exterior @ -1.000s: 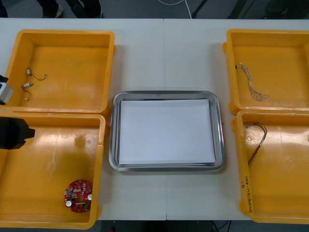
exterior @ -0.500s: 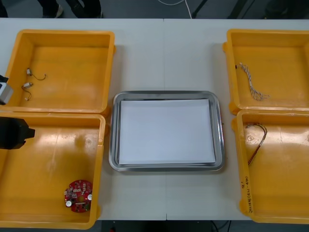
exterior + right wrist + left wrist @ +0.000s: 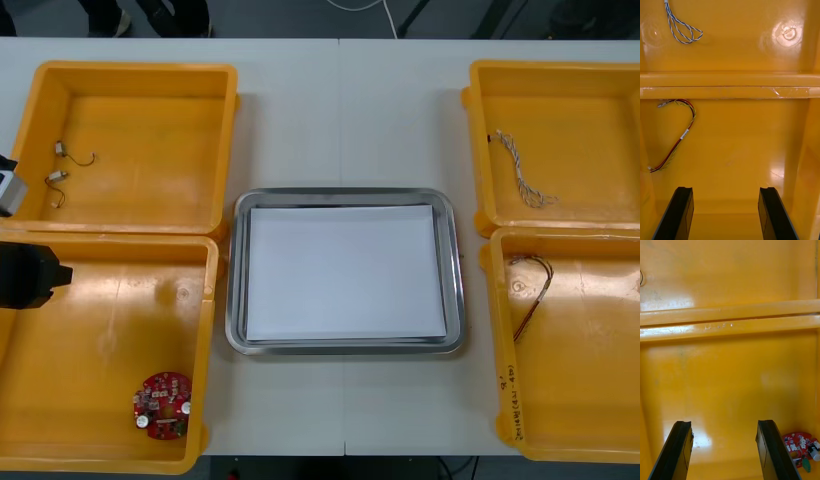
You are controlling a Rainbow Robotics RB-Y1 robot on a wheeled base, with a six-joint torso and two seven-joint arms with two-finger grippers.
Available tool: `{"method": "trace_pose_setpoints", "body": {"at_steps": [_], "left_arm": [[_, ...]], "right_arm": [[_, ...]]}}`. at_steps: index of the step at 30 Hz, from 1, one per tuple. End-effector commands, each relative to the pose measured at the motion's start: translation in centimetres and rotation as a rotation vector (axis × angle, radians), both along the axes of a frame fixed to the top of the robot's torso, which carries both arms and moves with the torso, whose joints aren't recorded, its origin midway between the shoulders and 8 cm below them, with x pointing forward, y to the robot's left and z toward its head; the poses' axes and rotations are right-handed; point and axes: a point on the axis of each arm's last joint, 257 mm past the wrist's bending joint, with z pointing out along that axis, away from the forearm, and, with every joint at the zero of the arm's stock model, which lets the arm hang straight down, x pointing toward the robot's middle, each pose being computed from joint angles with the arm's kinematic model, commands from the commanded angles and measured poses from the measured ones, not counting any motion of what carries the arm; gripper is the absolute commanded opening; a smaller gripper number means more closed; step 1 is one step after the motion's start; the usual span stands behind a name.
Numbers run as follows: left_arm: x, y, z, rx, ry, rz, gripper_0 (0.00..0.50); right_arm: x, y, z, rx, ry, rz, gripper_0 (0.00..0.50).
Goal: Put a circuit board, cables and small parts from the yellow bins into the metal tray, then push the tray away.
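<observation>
- The left pincer [image 3: 723, 423] hangs over the floor of the near left bin [image 3: 110, 300]. Its fingers are spread wide and hold nothing. It looks readied for the circuit board [image 3: 162, 404], which lies flat in that bin's near corner, just beside one finger and outside the gap.
- The right pincer [image 3: 725, 189] hangs over the near right bin [image 3: 590, 350], also spread wide and empty. The red and yellow cable [image 3: 530, 295] lies curled on the bin floor ahead of it, off towards one finger and not between the two.
- The metal tray [image 3: 345, 196] sits in the middle of the bench [image 3: 340, 110], between the left and right pairs of bins. It is white inside and has nothing in it yet. Its central spot probably lets either arm reach it.
- The far left bin [image 3: 140, 68] holds the small metal parts [image 3: 57, 176], scattered near its outer wall.
- The far right bin [image 3: 580, 110] holds the twisted blue and white cable [image 3: 520, 170], lying loose on its floor.
- Each kind of item has its own bin, which probably makes each pick simpler.
- Count: four yellow bins, one tray, one circuit board and two cables. There are two small metal parts, as far as I can make out.
- Judging by the bare tray, all the loading is yet to be done.
</observation>
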Motion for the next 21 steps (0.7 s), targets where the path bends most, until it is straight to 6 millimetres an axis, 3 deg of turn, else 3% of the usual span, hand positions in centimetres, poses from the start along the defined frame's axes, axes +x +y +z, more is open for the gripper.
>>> {"method": "trace_pose_setpoints", "body": {"at_steps": [1,21], "left_arm": [[0.21,0.47,1.98,-0.025,-0.045,0.068,0.5],[0.21,0.47,1.98,-0.025,-0.045,0.068,0.5]], "right_arm": [[-0.03,-1.28,1.89,-0.059,-0.029,-0.001,0.5],[-0.03,-1.28,1.89,-0.059,-0.029,-0.001,0.5]]}}
